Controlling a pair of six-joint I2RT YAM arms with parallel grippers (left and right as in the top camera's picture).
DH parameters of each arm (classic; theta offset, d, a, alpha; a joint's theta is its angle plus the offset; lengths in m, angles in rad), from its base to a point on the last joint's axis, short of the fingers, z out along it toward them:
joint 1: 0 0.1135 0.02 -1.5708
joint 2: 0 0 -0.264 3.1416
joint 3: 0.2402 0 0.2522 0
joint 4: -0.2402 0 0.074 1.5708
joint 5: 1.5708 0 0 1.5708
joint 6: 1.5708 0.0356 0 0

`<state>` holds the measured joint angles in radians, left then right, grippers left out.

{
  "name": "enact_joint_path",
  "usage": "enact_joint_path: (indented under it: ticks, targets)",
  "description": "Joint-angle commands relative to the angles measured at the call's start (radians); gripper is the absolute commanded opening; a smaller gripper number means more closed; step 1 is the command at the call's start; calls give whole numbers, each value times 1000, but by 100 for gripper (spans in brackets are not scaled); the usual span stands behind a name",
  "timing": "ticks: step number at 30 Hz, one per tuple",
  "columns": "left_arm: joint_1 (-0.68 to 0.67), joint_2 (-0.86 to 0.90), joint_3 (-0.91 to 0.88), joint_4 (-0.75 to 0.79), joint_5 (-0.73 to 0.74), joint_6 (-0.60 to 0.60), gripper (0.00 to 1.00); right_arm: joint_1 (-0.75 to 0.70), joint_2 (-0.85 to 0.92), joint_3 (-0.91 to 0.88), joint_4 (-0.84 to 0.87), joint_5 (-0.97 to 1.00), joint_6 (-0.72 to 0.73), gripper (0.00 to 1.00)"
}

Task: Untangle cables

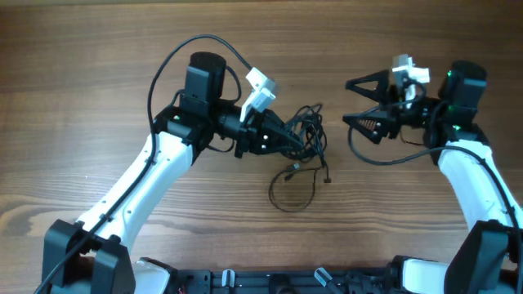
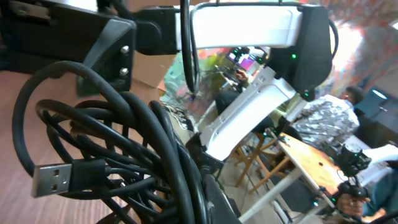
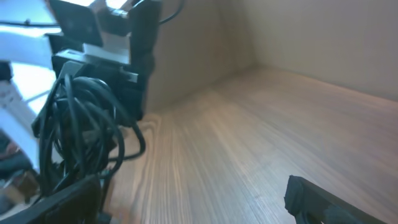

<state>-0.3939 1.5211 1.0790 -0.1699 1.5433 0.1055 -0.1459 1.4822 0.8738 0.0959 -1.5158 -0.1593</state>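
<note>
Wooden table (image 1: 82, 98) with the cables (image 1: 309, 131) bunched near centre, a loose loop (image 1: 292, 192) trailing toward 6 o'clock and a USB plug (image 2: 53, 180) jutting from the clump. Left gripper (image 1: 290, 140), at the clump's 9 o'clock, is clamped on the cables, seemingly across several strands. Right gripper (image 1: 346, 103), at 3 o'clock, stands spread wide, just clear of them.

Brown wood-grain surface (image 1: 98, 65). Hanging above it near centre: a loose loop of the cables (image 1: 309, 139), with small plug ends beside the loop.
</note>
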Motion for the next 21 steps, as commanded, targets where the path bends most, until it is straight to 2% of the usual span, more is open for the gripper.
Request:
enact_joint_path:
  ticks: [1,3,5,8,11,12,13,17,19,21]
  targets:
    - [-21,-21,0,12,11,-10,4,77,27,3,28,10,45,97]
    - [-13,-21,0,10,-96,-63,4,100,27,3,71,51,188,98]
    - [-7,-21,0,10,-302,-210,4,101,27,3,110,56,322,98]
    - [0,-21,0,10,-543,-414,4,100,27,3,110,73,384,94]
    - [-1,-21,0,12,-680,-512,4,100,27,3,68,152,409,91]
    - [0,-21,0,14,-713,-547,4,100,27,2,43,197,401,86]
    - [4,-21,0,19,-735,-577,4,101,27,2,5,241,360,85]
    - [37,-21,0,45,-732,-672,4,136,27,1,-123,263,74,85]
    - [53,-21,0,66,-676,-694,4,182,33,1,-180,280,-19,86]
    - [66,-21,0,97,-583,-693,4,232,42,1,-215,425,-29,88]
